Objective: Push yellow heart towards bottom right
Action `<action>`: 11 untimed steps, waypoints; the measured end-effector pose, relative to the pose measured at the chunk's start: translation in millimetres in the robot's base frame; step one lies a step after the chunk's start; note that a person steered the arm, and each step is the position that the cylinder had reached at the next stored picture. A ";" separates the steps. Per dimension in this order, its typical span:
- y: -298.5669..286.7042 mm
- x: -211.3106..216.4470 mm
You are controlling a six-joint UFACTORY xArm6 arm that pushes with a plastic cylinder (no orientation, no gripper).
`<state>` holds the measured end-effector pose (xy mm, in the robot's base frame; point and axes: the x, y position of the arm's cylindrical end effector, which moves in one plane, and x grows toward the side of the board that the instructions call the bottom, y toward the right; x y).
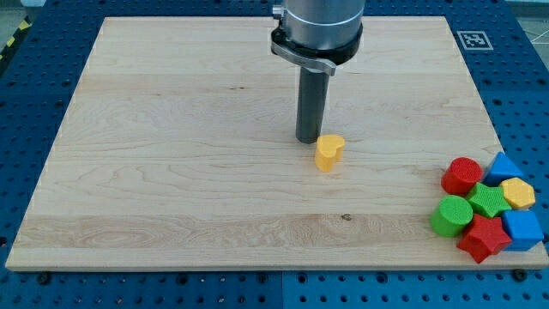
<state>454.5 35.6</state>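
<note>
The yellow heart lies on the wooden board, a little right of the middle. My tip rests on the board just to the upper left of the heart, almost touching it. The dark rod rises from there to the arm's grey flange at the view's top.
A cluster of blocks sits at the board's bottom right: a red cylinder, a blue triangle, a yellow hexagon, a green star, a green cylinder, a red star and a blue cube.
</note>
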 end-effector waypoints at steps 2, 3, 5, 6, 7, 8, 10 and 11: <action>15.9 32.6; 53.1 39.6; 82.8 41.2; 82.8 55.9; 83.1 64.6; 90.6 69.8; 116.8 76.0; 127.6 78.9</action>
<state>533.4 163.2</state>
